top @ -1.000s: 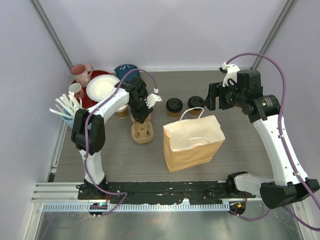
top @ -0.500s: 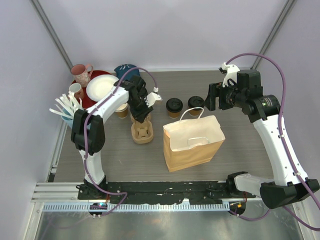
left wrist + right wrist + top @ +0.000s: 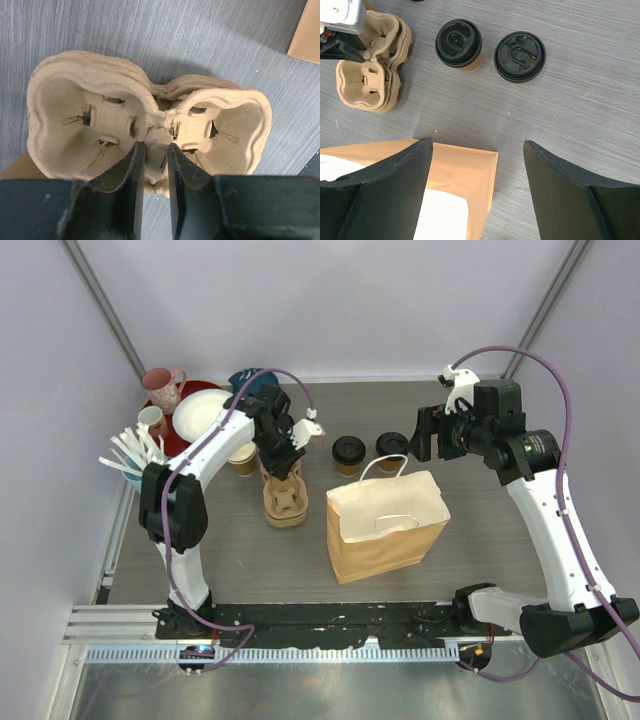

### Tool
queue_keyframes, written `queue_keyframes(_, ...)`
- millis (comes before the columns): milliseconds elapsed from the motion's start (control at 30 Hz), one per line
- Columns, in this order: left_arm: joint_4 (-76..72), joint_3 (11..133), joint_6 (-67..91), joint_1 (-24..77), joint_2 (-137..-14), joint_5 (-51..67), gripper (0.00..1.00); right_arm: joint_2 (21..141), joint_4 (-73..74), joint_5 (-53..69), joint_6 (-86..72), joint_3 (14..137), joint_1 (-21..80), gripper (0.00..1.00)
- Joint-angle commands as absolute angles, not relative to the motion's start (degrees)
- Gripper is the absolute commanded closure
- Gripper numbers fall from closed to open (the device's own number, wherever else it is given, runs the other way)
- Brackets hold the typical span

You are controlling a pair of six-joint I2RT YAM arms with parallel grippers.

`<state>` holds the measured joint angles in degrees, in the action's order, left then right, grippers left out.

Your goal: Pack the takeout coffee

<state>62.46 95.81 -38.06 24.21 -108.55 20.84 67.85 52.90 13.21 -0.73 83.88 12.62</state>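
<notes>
Two takeout coffee cups with black lids (image 3: 348, 453) (image 3: 392, 450) stand side by side behind the open brown paper bag (image 3: 385, 525); the right wrist view shows both cups (image 3: 458, 44) (image 3: 519, 56). My left gripper (image 3: 156, 146) points down at a stack of moulded pulp cup carriers (image 3: 150, 130) left of the bag. Its fingers are pressed on either side of the top carrier's centre post. Both cup wells are empty. My right gripper (image 3: 477, 141) hangs open, holding nothing, above the bag's far edge and near the right cup.
At the back left are a pink mug (image 3: 162, 388), a white plate on a red one (image 3: 205, 412), a dark blue bowl (image 3: 252, 380), a small white cup (image 3: 152, 420), white cutlery (image 3: 135, 455) and a lidless tan cup (image 3: 243, 460) beside the carriers.
The left gripper's fingers have drawn in on the carrier's centre post, and the left wrist has shifted slightly. The right arm, the cups and the bag have not moved.
</notes>
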Motion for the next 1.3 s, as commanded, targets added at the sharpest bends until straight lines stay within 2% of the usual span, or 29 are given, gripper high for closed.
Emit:
queue_keyframes(0,64.25,98.44,-38.85,24.08,-105.21,22.15,0.81,66.71,52.74,13.89,-0.18,84.73,12.66,0.21)
queue_keyframes(167,65.13,98.96,-39.02,24.08,-104.85,22.59,0.9,66.62,52.65,13.8,-0.18,84.81,12.66,0.21)
queue_keyframes(267,65.65,99.66,-39.11,24.08,-104.77,22.85,1.0,66.53,52.82,13.89,-0.18,84.81,12.66,0.21)
queue_keyframes(1100,71.1,105.47,-37.53,23.47,-102.92,24.78,1.0,66.01,52.82,13.89,-0.18,84.9,12.66,0.21)
queue_keyframes(1267,71.1,109.59,-31.22,22.33,-101.69,26.89,1.0,65.66,52.91,14.85,-0.44,85.95,12.57,0.21)
